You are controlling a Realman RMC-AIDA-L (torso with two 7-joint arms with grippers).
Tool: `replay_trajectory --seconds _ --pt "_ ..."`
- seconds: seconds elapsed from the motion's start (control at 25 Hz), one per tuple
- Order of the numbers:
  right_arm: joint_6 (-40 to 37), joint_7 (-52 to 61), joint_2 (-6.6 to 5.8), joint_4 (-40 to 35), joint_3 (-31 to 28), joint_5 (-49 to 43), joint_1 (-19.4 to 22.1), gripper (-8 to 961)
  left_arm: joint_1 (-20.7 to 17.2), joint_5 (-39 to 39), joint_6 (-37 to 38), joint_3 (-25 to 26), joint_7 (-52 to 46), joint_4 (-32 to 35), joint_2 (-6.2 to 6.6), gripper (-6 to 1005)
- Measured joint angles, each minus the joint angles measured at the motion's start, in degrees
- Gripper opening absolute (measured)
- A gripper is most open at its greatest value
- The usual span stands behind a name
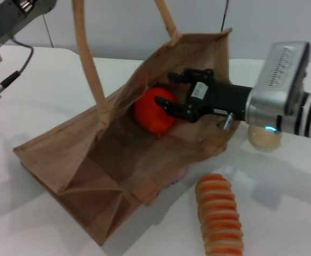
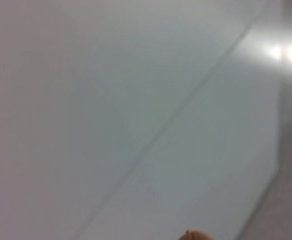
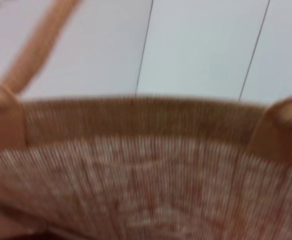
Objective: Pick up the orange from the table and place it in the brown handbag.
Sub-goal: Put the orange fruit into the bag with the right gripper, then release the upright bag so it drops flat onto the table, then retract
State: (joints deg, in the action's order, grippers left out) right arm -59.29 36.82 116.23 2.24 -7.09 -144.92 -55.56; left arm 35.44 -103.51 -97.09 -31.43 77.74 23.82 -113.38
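The brown handbag (image 1: 91, 154) lies tilted on the white table with its mouth held open. One loop handle (image 1: 87, 58) rises out of the top of the head view. The orange (image 1: 152, 113) rests inside the bag against its far wall. My right gripper (image 1: 171, 92) reaches into the bag mouth from the right. Its fingers are spread open, and the lower finger is beside the orange. The right wrist view shows the bag's woven wall (image 3: 146, 165) and handles. My left arm (image 1: 8, 16) is at the top left, with its gripper out of view.
An orange-and-cream ribbed roll (image 1: 219, 213) lies on the table at the front right. A pale beige ball (image 1: 264, 137) sits under my right wrist. Something pink (image 1: 181, 173) peeks out from under the bag's edge. The left wrist view shows mostly pale wall, with a small tan thing at the bottom edge.
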Motion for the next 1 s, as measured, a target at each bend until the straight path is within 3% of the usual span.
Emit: replay_trajectory --seconds 0.24,0.44,0.8,1.0 --pt "-9.94 0.10 -0.13 -4.47 -4.89 -0.01 5.21 659 -1.32 0.15 5.52 0.83 1.77 -0.43 0.15 159" --pt "-18.86 0.30 -0.21 -9.35 -11.99 -0.01 10.31 803 -1.58 -0.24 8.58 1.29 4.48 -3.73 1.14 171" --pt "-26.43 -0.59 -0.22 -12.83 -24.65 -0.01 15.38 827 -1.23 0.05 12.75 1.51 9.20 -6.06 1.60 191" --pt "-27.14 -2.92 0.06 -12.07 -31.91 0.08 17.38 827 -0.83 0.28 14.54 1.36 13.10 -7.34 1.18 427"
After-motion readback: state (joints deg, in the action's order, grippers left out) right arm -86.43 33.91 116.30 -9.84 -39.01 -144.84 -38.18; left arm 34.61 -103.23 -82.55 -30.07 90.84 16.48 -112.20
